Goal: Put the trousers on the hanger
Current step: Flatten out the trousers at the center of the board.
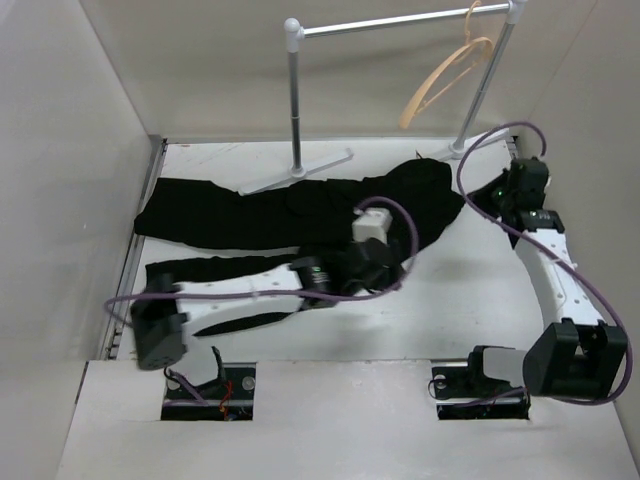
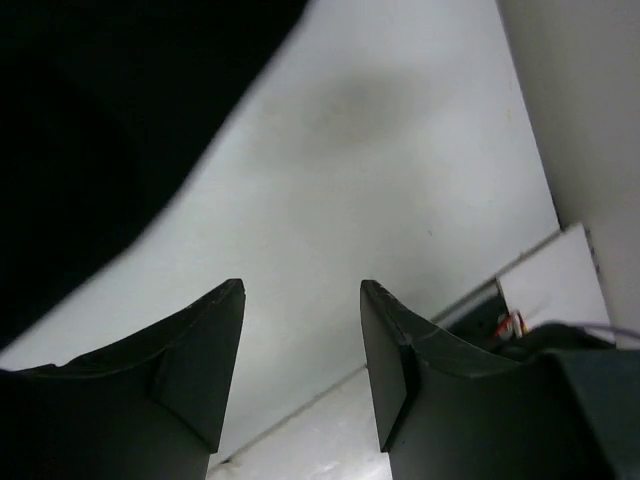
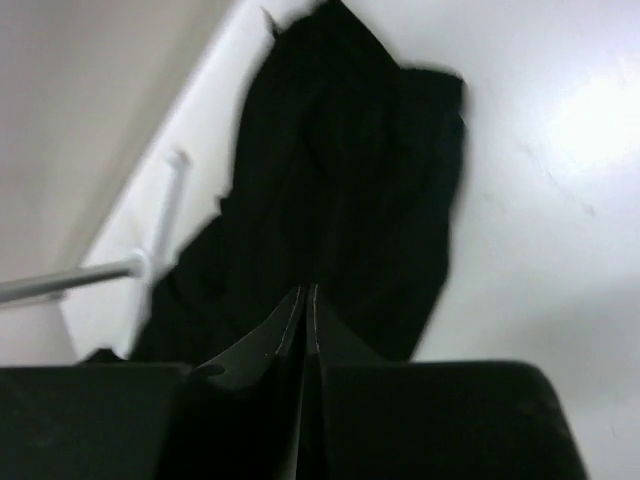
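Observation:
The black trousers (image 1: 300,210) lie flat across the far half of the table, waist end at the right, legs running left. The tan hanger (image 1: 445,80) hangs by its hook on the white rack's bar at the back right. My left gripper (image 1: 385,275) is over the near edge of the trousers' middle; in the left wrist view it (image 2: 302,290) is open and empty above bare table, with black fabric (image 2: 90,130) at the upper left. My right gripper (image 1: 508,195) is right of the waist end; in the right wrist view it (image 3: 308,292) is shut and empty, facing the trousers (image 3: 350,170).
The white tubular rack (image 1: 295,100) stands at the back on splayed feet (image 1: 300,172) beside the trousers; one of its posts also shows in the right wrist view (image 3: 90,272). Walls close in on the left, back and right. Purple cables loop off both arms.

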You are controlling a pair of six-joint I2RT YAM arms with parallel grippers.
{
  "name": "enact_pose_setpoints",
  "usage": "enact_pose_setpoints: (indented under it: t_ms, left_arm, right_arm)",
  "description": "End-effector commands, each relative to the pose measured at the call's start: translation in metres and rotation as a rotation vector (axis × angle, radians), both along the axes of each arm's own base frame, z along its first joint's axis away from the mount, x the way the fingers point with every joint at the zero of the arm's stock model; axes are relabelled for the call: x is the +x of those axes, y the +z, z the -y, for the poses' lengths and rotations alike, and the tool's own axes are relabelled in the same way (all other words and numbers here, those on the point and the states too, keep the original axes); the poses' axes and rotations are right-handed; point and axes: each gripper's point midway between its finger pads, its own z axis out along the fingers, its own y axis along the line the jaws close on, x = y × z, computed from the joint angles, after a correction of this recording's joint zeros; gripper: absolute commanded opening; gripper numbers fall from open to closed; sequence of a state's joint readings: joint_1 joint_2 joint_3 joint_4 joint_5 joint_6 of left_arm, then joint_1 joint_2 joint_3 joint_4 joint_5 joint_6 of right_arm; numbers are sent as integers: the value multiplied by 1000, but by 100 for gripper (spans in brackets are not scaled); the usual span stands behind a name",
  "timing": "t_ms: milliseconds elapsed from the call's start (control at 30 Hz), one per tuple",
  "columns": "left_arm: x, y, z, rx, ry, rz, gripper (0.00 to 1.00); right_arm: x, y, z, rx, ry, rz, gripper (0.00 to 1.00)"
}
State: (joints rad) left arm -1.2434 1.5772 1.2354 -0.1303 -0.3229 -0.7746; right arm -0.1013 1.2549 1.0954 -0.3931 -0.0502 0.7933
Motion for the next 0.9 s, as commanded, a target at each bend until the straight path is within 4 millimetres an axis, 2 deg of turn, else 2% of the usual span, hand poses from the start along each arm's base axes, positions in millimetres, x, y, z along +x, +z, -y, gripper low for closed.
enact_pose_setpoints:
  t_ms: [0, 33, 100, 167, 200, 267, 467, 567, 767, 867]
  left_arm:
    - [55, 35, -110, 31, 312, 101, 48]
    - [68, 31, -142, 47, 394, 86, 48]
    - [86, 16, -199, 78, 537, 19, 49]
    - [88, -3, -242, 103, 628, -80, 48]
    - [84, -12, -258, 101, 664, -126, 48]
    - [68, -30, -287, 101, 722, -183, 47]
    - [3, -91, -369, 183, 929, -347, 47]
    - [-20, -112, -394, 181, 1028, -434, 47]
    - [-31, -133, -402, 122, 1135, -575, 48]
    - [-25, -147, -400, 69, 1171, -652, 48]
  right_arm:
    - [-21, -55, -4, -54, -35, -137, 9]
    - [-26, -73, -7, -53, -26, -179, 13]
    - [-32, -99, -5, -55, -40, -233, 35]
    - [-28, -120, -5, -44, -41, -257, 57]
    - [-25, -129, -7, -30, -31, -272, 62]
    - [-13, -140, -6, 2, -23, -286, 64]
    - [31, -141, 13, 53, -84, -226, 63]
    - [46, -151, 19, 58, -97, -250, 59]
    - [78, -163, 18, 64, -84, -279, 50]
    - [87, -173, 18, 74, -78, -326, 21]
